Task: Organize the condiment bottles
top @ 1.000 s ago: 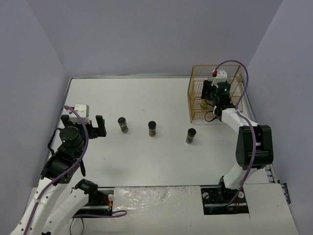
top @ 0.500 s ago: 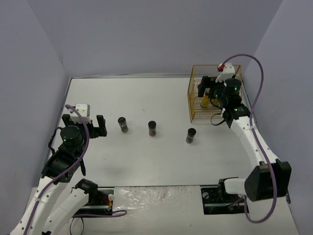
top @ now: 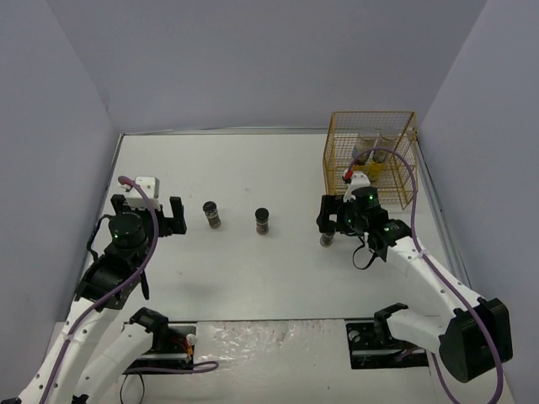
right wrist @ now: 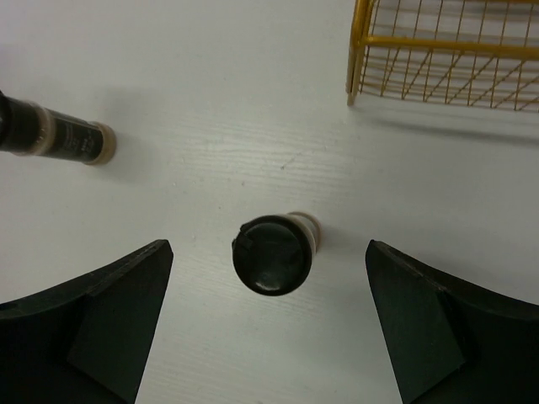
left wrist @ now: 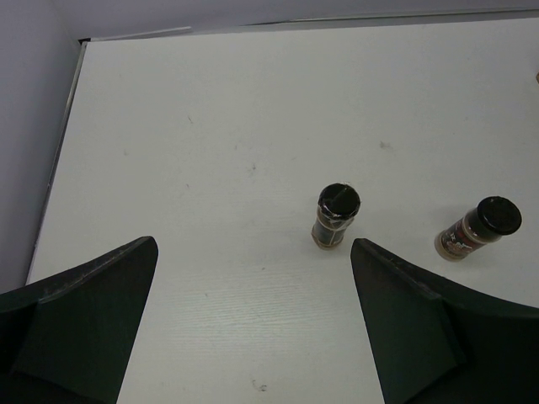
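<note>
A yellow wire rack (top: pixel 370 160) stands at the far right corner of the white desk (top: pixel 253 168). Through its mesh, pale containers and a yellow-labelled one (top: pixel 371 168) show inside; how many cannot be told.

Three short dark jars with black lids stand upright in a loose row running away from the rack toward the left arm's side. The first short dark jar (right wrist: pixel 274 255) stands closest to the rack, just off its near corner. The second dark jar (top: pixel 263 220) stands farther from the rack, and the third dark jar (top: pixel 212 215) is the farthest out.

The right pincer (right wrist: pixel 268 257) hangs over the jar nearest the rack. Its fingers are spread wide, one on each side of the black lid, and both are clear of it.

The left pincer (left wrist: pixel 253 244) is well away from the rack, beyond the third jar. Its fingers are also spread apart and hold nothing. That jar stands just ahead of them.
</note>
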Robot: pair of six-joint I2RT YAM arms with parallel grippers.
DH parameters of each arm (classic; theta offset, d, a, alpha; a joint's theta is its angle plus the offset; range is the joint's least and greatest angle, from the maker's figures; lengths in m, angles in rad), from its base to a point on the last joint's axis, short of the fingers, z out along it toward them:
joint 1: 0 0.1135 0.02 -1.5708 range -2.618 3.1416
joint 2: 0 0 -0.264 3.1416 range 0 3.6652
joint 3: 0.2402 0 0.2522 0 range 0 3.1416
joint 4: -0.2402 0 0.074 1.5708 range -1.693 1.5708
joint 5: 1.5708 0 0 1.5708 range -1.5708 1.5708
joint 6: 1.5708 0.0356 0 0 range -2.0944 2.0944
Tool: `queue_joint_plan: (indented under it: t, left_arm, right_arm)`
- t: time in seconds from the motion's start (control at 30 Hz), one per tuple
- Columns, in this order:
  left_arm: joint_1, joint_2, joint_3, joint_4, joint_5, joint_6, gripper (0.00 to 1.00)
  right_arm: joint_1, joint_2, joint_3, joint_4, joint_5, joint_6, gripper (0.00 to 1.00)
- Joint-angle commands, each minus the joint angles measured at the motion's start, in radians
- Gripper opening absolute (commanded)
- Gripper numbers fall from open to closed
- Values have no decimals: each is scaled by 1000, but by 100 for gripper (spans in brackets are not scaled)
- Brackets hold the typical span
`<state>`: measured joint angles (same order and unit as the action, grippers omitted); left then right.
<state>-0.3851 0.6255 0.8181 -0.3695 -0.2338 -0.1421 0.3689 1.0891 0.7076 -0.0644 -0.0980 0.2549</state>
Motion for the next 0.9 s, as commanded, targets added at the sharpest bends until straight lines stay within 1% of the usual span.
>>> queue_joint_plan:
  t: [0.0, 0.1, 0.2, 0.3, 0.47, 0.7, 0.77, 0.8, 0.87]
  left_arm:
    - [-3, 40, 41, 49, 11, -4, 97]
    - [-3, 52, 41, 49, 13, -4, 97]
    - [-3, 59, 41, 50, 14, -5, 97]
    - [-3, 63, 42, 52, 16, -5, 97]
    - [-3, 68, 42, 52, 17, -5, 97]
    - [-5, 60, 42, 50, 17, -5, 97]
    - [-5, 56, 42, 49, 17, -7, 97]
    - [-5, 54, 41, 48, 15, -7, 97]
    - [-3, 51, 41, 48, 14, -7, 97]
  right_arm:
    - [10, -23, -5, 35, 50, 66, 93]
    - [13, -6, -15, 34, 59, 73, 92]
    - [18, 16, -30, 36, 72, 73, 88]
    - [32, 47, -30, 49, 73, 65, 84]
    - [56, 98, -8, 55, 82, 63, 72]
    - [79, 118, 6, 53, 136, 67, 44]
    - [79, 90, 11, 32, 157, 70, 32]
    - [80, 73, 15, 22, 168, 70, 29]
    - [80, 38, 38, 2, 189, 69, 26]
